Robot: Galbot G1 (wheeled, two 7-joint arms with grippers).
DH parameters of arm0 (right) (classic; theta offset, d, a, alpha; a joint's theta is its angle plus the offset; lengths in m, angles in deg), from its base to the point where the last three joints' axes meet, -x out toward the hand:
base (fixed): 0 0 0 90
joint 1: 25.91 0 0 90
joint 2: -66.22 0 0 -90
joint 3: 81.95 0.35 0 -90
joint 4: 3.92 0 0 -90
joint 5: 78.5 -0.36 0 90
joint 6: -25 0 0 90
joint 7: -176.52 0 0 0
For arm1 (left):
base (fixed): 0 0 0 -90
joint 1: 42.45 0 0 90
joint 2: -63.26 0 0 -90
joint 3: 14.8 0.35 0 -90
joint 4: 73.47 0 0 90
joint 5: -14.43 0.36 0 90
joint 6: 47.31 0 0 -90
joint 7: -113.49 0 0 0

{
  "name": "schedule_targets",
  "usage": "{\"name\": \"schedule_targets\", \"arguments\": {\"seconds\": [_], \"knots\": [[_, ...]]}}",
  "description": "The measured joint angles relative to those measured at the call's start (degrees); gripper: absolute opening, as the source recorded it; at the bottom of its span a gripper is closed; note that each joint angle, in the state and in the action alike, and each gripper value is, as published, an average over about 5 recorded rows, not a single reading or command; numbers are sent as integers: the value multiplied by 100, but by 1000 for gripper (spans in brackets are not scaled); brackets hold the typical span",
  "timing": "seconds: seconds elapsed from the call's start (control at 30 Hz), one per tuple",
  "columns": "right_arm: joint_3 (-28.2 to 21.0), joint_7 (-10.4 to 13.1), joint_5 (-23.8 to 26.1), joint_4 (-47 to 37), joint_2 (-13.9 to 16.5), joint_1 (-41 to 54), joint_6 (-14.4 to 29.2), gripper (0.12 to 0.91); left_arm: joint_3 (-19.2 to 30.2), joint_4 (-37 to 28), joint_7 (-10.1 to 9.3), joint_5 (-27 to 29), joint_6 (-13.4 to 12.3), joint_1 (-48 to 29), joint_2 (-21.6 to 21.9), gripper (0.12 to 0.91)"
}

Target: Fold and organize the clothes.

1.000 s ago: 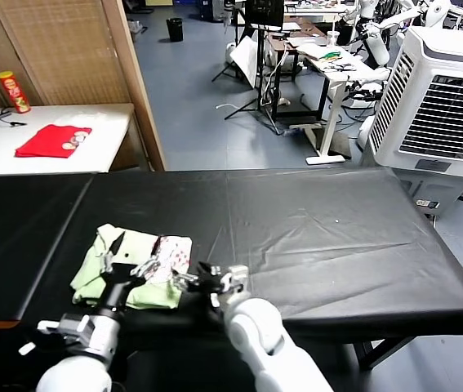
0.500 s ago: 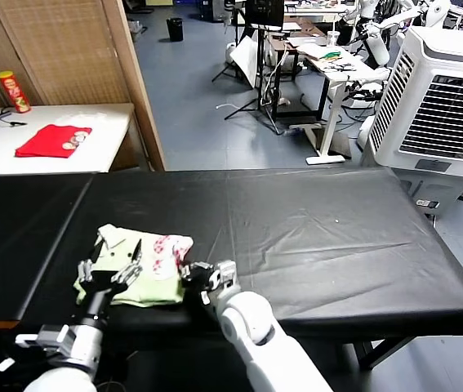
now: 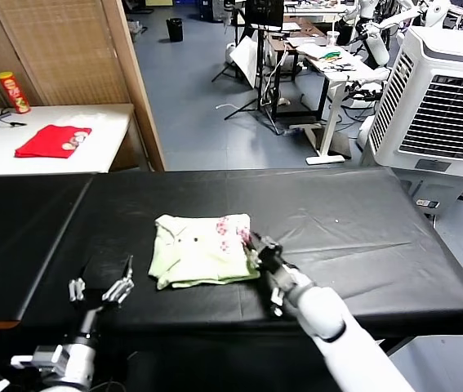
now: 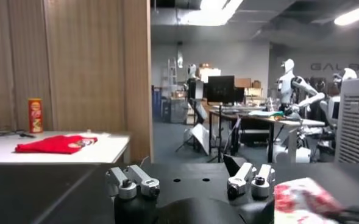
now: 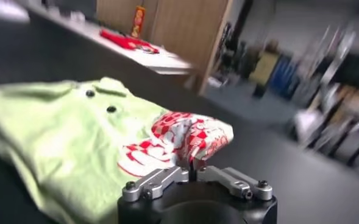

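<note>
The pale green T-shirt [image 3: 197, 251] lies folded and flat on the black table [image 3: 345, 237], a little left of the middle. Its red-pink print [image 3: 233, 231] faces up at its right edge. My right gripper [image 3: 254, 242] is at that edge, shut on a bunched bit of the printed fabric [image 5: 191, 139]; in the right wrist view the gripper [image 5: 194, 173] has its fingers pressed together on the cloth. My left gripper [image 3: 100, 287] hovers open near the table's front edge, left of the shirt and clear of it. From the left wrist view the left gripper [image 4: 191, 182] holds nothing.
A white side table [image 3: 104, 151] at the back left carries a bright red cloth [image 3: 51, 140] and a red can [image 3: 12, 91]. A wooden partition [image 3: 92, 57] stands behind. A large air cooler [image 3: 443, 98] stands at the back right.
The shirt has slid from the front-left corner toward the table's middle, pulled by my right gripper, which closed on its printed edge. My left gripper drew back off the shirt toward the front edge.
</note>
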Motion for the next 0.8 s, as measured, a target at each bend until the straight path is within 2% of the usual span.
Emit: {"name": "schedule_targets", "arguments": {"seconds": [0.13,0.27,0.47,0.57,0.7,0.8], "knots": [[316,313,109,428,215,-503,282,618,74,-154,-9,131,-125,147,5,798],[618,740,-256,995,233,-1153,222,771,122,-165,-148,102,47,330,62,798],[1000,1502,-1125,1869,73,-2352,-90,798,39,8,-212,16,238,647,245,798],[1126,1838,-1435,2247,-36,-2965,-115,798,21,89,-237,-30,337,821,333,798],[1169,2351,-1622,2662,-174,-3765,34,798,37,207,-337,-33,496,1039,414,798],[1121,2782,-1646,2906,-251,-4344,193,798,15,344,-417,-51,717,1223,487,798]]}}
